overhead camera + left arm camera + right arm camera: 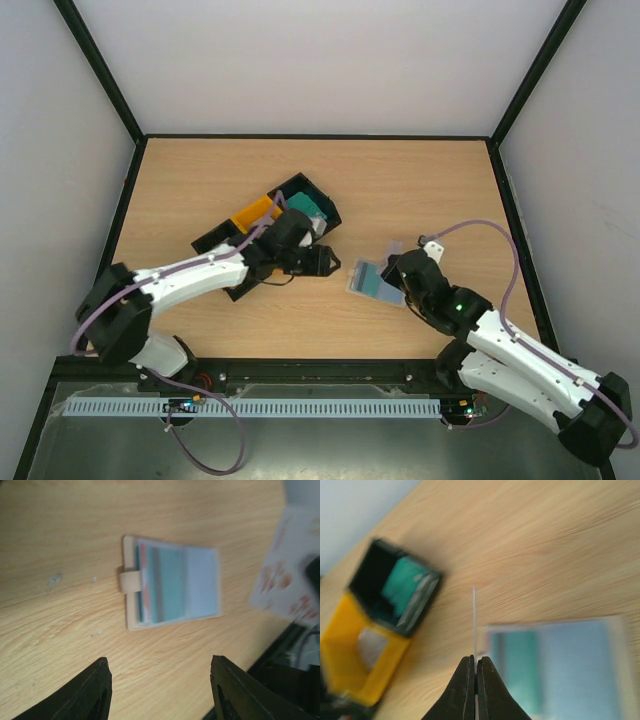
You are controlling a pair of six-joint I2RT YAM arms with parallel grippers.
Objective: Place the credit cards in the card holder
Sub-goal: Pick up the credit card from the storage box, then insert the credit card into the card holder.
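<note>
Thin card [474, 615] pinched edge-on beside flat open wallet [172, 582].
Right gripper [475, 662] clamps it; left gripper [160, 680] parted over woodgrain table [75, 630].

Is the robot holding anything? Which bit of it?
Yes. The right gripper pinches a credit card by one edge, seen edge-on. The left gripper is open and empty.
</note>
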